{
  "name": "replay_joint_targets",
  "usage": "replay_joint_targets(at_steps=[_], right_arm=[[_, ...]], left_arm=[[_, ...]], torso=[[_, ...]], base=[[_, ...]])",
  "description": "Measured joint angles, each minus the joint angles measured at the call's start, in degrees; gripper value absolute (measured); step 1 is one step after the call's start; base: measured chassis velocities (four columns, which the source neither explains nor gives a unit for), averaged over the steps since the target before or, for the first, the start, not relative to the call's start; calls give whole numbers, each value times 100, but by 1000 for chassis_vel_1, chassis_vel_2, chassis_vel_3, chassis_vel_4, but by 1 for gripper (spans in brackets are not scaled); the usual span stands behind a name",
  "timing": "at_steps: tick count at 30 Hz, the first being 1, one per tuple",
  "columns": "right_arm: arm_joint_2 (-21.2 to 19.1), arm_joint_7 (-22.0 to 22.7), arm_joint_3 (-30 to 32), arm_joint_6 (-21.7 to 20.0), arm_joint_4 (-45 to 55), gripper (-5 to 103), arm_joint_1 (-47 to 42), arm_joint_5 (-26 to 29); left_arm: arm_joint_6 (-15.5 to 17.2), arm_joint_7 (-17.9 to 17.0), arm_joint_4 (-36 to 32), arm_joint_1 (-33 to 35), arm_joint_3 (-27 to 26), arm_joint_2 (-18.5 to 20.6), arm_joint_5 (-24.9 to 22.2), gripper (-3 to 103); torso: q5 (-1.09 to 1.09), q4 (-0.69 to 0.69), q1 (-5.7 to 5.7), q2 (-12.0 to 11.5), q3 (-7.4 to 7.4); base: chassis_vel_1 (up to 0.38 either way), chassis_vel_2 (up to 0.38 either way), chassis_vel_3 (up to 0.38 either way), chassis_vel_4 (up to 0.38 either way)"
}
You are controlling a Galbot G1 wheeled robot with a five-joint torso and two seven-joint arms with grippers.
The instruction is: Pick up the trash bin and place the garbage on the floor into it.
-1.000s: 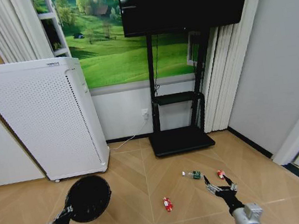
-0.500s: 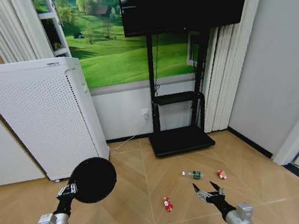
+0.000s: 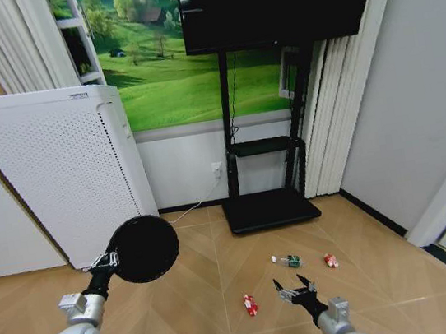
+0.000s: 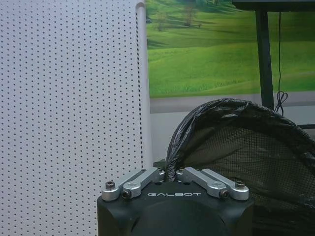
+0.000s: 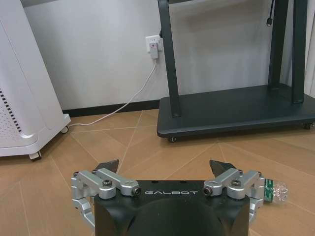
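Left tool [image 3: 108, 260] pinching trash bin [image 3: 144, 249] rim, lifted higher and shifted toward 3 o'clock versus a second ago. Right tool [image 3: 297, 293] spread wide, moved toward 9 o'clock, hovering over floor [image 3: 211, 318] between red wrapper [image 3: 249, 304] at 9 and bottle [image 3: 287, 261] at 12. Probably lining up first pick; garbage not yet binned.
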Motion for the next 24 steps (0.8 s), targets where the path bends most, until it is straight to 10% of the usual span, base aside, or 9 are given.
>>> replay_joint_targets(at_steps=[14, 24], right_arm=[[-140, 57, -622, -62, -631, 100, 232, -32], [171, 932, -1718, -214, -2394, 100, 1061, 215]], left_arm=[[39, 52, 100, -255, 443, 37, 18, 4], [218, -78, 79, -710, 1280, 66, 203, 4]], torso=[[0, -1, 1, 0, 3], [2, -1, 0, 0, 1]], base=[[-113, 106, 110, -119], [35, -40, -37, 39]])
